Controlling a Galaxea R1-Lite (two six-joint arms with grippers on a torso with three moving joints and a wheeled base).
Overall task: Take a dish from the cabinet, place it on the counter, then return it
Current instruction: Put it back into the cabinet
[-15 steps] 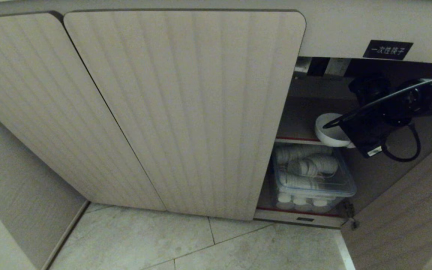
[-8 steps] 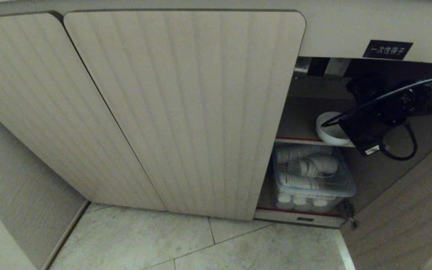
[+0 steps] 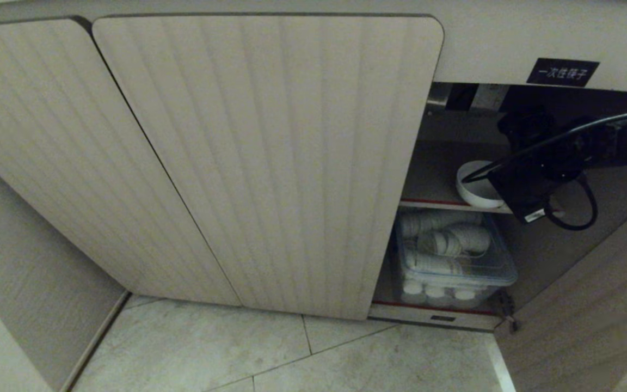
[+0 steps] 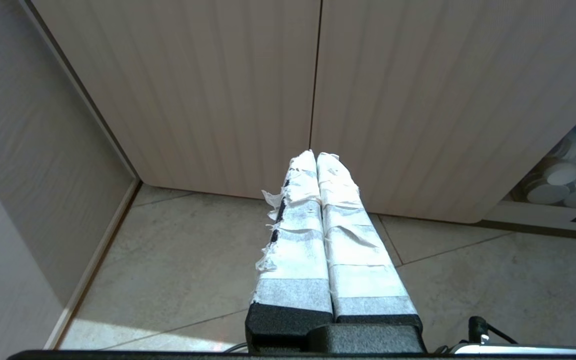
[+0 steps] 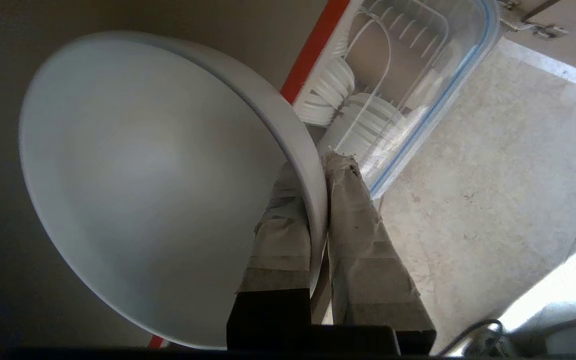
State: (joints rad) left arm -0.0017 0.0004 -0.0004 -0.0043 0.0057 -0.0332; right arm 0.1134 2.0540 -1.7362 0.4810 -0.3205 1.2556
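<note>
My left gripper (image 4: 316, 156) is parked low in front of the closed doors (image 3: 270, 163) of the cabinet (image 3: 487, 38), above the floor (image 3: 292, 354), with its taped jaws pressed together and nothing between them. Moving right in my head view, past the two ribbed doors, the right-hand compartment stands open. My right gripper (image 5: 318, 165) reaches into it at the upper shelf (image 3: 428, 202), the one with the red front edge. Its jaws are clamped on the rim of the bowl (image 3: 474, 190): one taped finger lies inside the bowl, the other outside against the wall. The bowl sits at the shelf's front, just over the red edge; I cannot tell whether its foot is touching the board. On the level below stands a clear bin (image 3: 455, 267) with white plates and cups inside. A black label (image 3: 563, 72) with white characters is fixed above the opening.
</note>
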